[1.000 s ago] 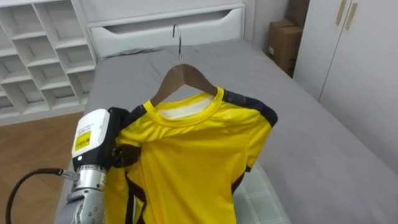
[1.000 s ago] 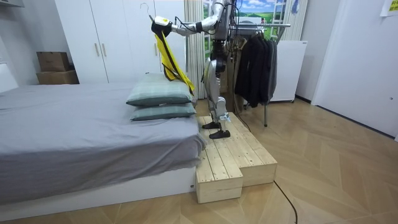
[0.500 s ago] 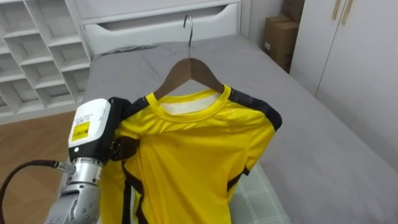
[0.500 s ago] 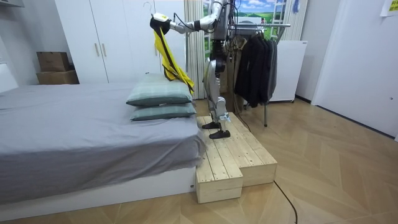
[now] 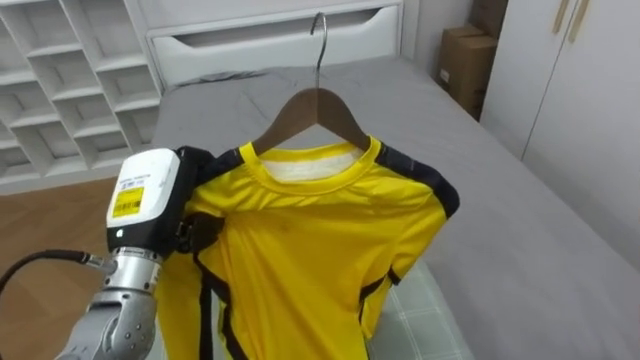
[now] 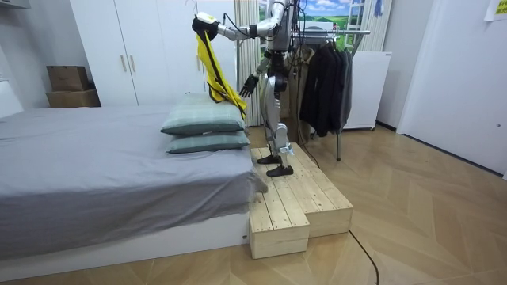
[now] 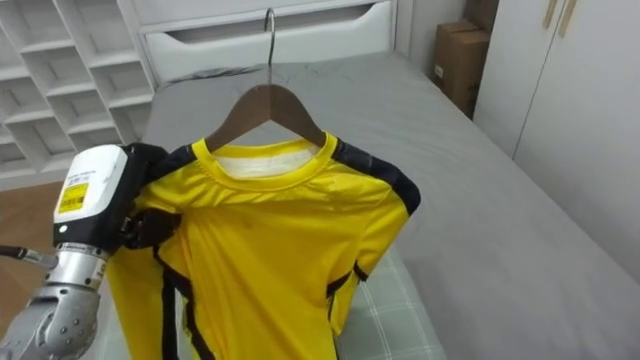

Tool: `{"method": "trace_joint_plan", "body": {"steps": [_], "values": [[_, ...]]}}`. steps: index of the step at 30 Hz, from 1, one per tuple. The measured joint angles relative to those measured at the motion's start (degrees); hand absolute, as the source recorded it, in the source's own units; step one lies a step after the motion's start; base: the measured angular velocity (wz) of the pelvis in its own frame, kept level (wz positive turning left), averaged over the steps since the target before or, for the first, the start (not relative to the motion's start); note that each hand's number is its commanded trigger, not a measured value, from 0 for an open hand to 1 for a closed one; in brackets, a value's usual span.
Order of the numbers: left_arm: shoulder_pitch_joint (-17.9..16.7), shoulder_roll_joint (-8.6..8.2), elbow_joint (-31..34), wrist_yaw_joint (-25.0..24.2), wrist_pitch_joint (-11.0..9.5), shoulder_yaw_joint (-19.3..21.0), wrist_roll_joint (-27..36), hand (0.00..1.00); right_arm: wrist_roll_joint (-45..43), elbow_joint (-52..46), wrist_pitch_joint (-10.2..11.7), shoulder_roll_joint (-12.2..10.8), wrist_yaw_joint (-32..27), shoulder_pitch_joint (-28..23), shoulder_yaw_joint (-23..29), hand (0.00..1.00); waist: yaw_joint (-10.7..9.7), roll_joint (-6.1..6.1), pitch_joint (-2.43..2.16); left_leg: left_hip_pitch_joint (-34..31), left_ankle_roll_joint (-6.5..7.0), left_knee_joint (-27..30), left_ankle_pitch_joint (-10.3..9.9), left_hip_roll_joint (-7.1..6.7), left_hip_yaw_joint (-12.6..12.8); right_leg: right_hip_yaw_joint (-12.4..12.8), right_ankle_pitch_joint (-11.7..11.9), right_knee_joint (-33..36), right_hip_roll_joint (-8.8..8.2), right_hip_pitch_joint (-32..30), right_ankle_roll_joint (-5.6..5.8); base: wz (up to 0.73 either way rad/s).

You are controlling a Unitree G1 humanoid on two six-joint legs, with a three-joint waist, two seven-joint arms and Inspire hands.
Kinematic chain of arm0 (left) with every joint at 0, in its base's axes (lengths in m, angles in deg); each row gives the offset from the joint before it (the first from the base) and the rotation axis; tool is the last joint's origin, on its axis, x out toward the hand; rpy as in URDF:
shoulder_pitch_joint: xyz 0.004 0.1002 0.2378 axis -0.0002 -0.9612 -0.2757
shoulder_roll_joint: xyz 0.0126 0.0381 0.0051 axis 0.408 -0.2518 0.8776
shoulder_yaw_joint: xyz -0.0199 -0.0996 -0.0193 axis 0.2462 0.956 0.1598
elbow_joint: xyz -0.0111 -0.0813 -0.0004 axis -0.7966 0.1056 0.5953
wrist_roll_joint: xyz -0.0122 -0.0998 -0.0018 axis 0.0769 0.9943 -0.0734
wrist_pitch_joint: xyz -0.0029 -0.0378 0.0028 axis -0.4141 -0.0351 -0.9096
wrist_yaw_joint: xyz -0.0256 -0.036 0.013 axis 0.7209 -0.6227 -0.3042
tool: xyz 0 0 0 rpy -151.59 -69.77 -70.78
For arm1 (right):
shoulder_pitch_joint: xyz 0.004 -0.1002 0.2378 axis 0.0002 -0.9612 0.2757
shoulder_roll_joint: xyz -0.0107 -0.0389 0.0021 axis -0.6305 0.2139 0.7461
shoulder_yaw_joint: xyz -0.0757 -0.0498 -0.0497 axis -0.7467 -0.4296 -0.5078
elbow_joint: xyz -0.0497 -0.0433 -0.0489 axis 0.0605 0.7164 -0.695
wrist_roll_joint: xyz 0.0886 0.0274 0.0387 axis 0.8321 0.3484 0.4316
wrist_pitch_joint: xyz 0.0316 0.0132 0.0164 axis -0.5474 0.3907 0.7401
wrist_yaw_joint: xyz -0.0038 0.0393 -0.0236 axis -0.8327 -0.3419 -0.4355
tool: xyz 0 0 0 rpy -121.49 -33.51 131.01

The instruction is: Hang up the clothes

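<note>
The yellow short-sleeved jersey with black trim (image 5: 310, 260) hangs in the air above the grey bed (image 5: 520, 220), draped on a wooden hanger with a metal hook (image 5: 316, 100). Light, soft, slick cloth, I'd judge, ready to slide off, so the stiff hanger is the place to hold. The left robot hand (image 5: 198, 235) is tucked at the jersey's shoulder, its grip closed on the cloth; the right robot hand (image 6: 248, 85) dangles slack, fingers apart.

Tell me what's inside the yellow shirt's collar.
A wooden hanger sits in the yellow shirt, its metal hook standing above the neck. Cloth covers the hanger's ends, and the left hand grips the shirt at one shoulder.
</note>
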Motion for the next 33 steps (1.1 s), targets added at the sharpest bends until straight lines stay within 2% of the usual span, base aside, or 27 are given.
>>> {"method": "trace_joint_plan", "body": {"steps": [2, 5, 12, 17, 21, 26, 33], "values": [[0.0, 0.0, 0.0, 0.0, 0.0, 0.0, 0.7, 1.0, -0.9, -3.9, 0.0, 0.3, -1.1, 0.0, -0.4, 0.0, 0.4, -0.53, -0.08, 0.0, -0.01, 0.2, 0.0, 0.03, -0.1, 0.0, 0.0, 0.1, -0.04, 0.1, -0.01, 0.03], [0.0, 0.0, 0.0, 0.0, 0.0, 0.0, 0.6, 1.0, -4.1, -10.3, 0.0, 0.7, -2.1, 0.1, -0.4, 0.0, 1.5, -1.23, -0.43, 0.1, -0.01, 0.4, 0.0, 0.04, -0.1, 0.1, 0.0, 0.3, -0.06, 0.1, -0.02, 0.0], [0.0, 0.15, 0.0, 0.1, 0.6, 0.0, -0.2, 1.0, -13.1, -26.7, 0.4, 1.2, -5.3, 0.2, -0.4, 0.0, 1.9, -1.92, -0.48, 0.2, -0.01, 0.4, 0.0, 0.01, -0.2, 0.0, 0.0, 0.2, -0.06, 0.5, 0.01, 0.01], [-0.1, 0.12, 2.4, -0.7, 0.9, 0.0, 0.2, 1.0, -14.2, -31.0, 0.5, 1.2, -5.8, 0.2, -0.4, 0.0, 2.2, -2.3, -0.44, 0.0, -0.02, 0.2, 0.0, 0.06, -0.3, 0.0, 0.0, 0.0, 0.01, 0.4, 0.01, 0.0], [-0.4, -0.66, 6.4, -1.1, 1.0, 0.0, 2.1, 1.0, -13.6, -35.8, 0.5, 1.2, -6.1, 0.2, -0.6, 0.0, 2.3, -2.75, -0.56, -0.4, -0.03, 0.1, 0.0, 0.06, -0.3, 0.1, 0.0, 0.0, -0.01, 0.0, -0.01, 0.0], [-0.4, -1.05, 6.6, -2.4, 1.2, 0.0, 2.0, 1.0, -13.4, -36.7, 0.5, 1.2, -5.7, 1.2, -0.8, 0.0, 2.5, -3.21, -0.6, -0.3, -0.02, 0.2, 0.0, 0.08, -0.3, 0.1, 0.0, -0.1, -0.19, 0.1, -0.01, 0.0], [-0.4, -1.38, 6.6, -4.4, 1.8, 0.0, 2.0, 1.0, -13.5, -36.7, 0.5, 1.2, -5.3, 2.0, -0.8, 0.0, 3.3, -3.24, -0.58, -0.3, -0.02, 0.2, 0.0, 0.05, -0.5, 0.0, 0.0, -0.1, -0.36, 0.3, -0.01, 0.01]]}}
